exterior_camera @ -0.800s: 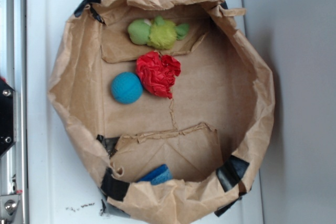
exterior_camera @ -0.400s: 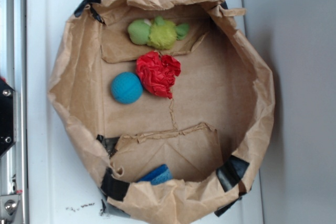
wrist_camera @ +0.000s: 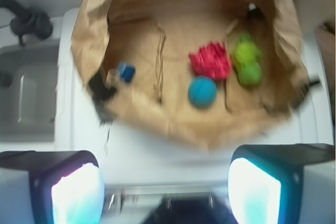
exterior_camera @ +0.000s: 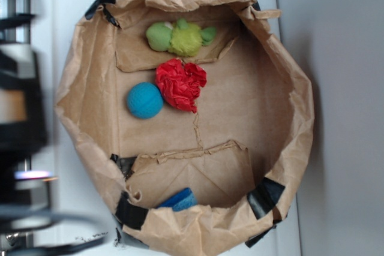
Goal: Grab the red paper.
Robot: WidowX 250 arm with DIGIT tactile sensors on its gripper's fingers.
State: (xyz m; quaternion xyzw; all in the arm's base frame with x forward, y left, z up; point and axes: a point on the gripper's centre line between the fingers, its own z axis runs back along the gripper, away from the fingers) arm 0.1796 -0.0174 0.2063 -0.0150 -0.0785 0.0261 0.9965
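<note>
The red paper (exterior_camera: 180, 84), a crumpled bright red wad, lies on the floor of a rolled-down brown paper bag (exterior_camera: 282, 76), touching a blue ball (exterior_camera: 144, 100) on its left. In the wrist view the red paper (wrist_camera: 210, 60) sits above the blue ball (wrist_camera: 202, 92). My gripper (wrist_camera: 165, 182) is open, its two pale pads wide apart with nothing between them, well outside the bag over the white surface. In the exterior view the arm (exterior_camera: 21, 118) is a dark blur at the left edge.
A green-yellow soft toy (exterior_camera: 180, 36) lies at the bag's far side on a folded flap. A blue object (exterior_camera: 178, 199) is tucked near the bag's front wall. The bag stands on a white top (exterior_camera: 54, 196); a grey wall is at right.
The arm has swung into the exterior view at the left edge, blurred by motion. The things in the bag have not moved.
</note>
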